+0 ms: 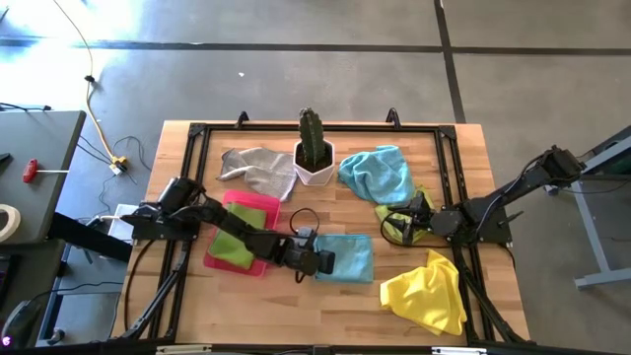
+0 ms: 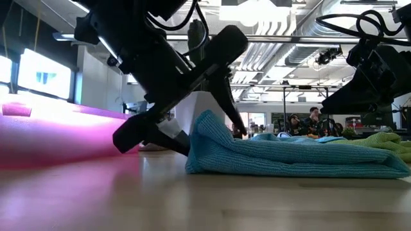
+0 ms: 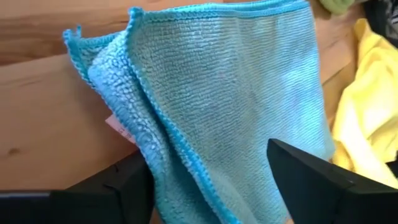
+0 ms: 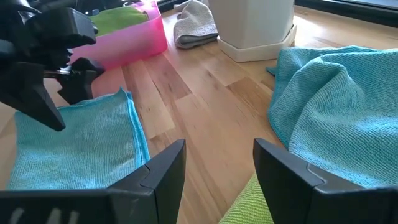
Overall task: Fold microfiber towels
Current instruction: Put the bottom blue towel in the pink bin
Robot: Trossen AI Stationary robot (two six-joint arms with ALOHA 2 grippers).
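Left gripper: I see my left gripper (image 1: 320, 262) down at the near edge of the folded blue towel (image 1: 345, 257), fingers (image 3: 317, 180) spread wide, one on each side of the cloth's edge; nothing is pinched.
Right gripper: my right gripper (image 1: 422, 219) sits over the lime green towel (image 1: 397, 221) on the right side, fingers (image 4: 163, 167) apart with bare wood between them, gripping nothing.
Folded blue towel: it lies flat in layers mid-table, just beside the pink tray (image 1: 242, 232); its left edge lifts a little where my fingers meet it.
Room to move: I have open wood between the folded towel and the crumpled blue towel (image 1: 377, 174); the white pot (image 1: 315, 165) with the cactus stands at the back centre. The yellow towel (image 1: 426, 291) lies close to the front right edge.
Towel count: I count two blue, one grey (image 1: 258, 170), one yellow, one lime green by my right gripper, and one green cloth (image 1: 237, 240) in the tray.
Other things: one tray, one pot.
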